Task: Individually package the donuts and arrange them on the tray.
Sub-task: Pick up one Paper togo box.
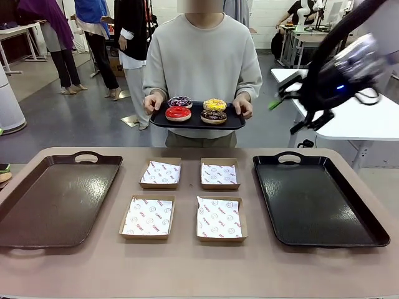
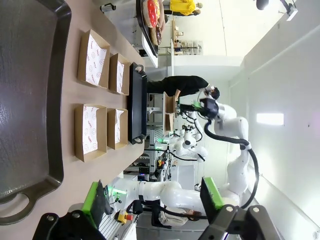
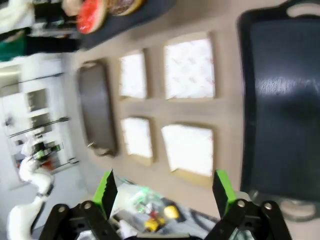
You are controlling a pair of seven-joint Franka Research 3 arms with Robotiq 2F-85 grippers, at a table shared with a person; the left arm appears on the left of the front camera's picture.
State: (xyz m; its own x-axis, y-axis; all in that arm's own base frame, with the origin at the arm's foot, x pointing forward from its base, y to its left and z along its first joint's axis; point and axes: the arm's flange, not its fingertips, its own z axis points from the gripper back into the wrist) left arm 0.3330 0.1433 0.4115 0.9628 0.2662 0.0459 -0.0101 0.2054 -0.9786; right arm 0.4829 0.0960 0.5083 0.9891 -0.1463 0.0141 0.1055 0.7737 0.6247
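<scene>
Cardboard boxes (image 1: 160, 174) hold paper (image 1: 218, 218) — donuts (image 1: 178, 113) sit on the person's tray (image 1: 197, 124); left pincer (image 2: 152, 196), right pincer (image 3: 164, 189) spread.

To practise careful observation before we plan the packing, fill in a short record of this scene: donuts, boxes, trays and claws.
donuts: four, on a small tray held by the person beyond the table
boxes: four, paper-lined, empty, two by two mid-table
brown tray: robot's left side, empty
large black tray: robot's right side, empty
left claw: open, holding nothing
right claw: open, raised above the table, holding nothing
</scene>
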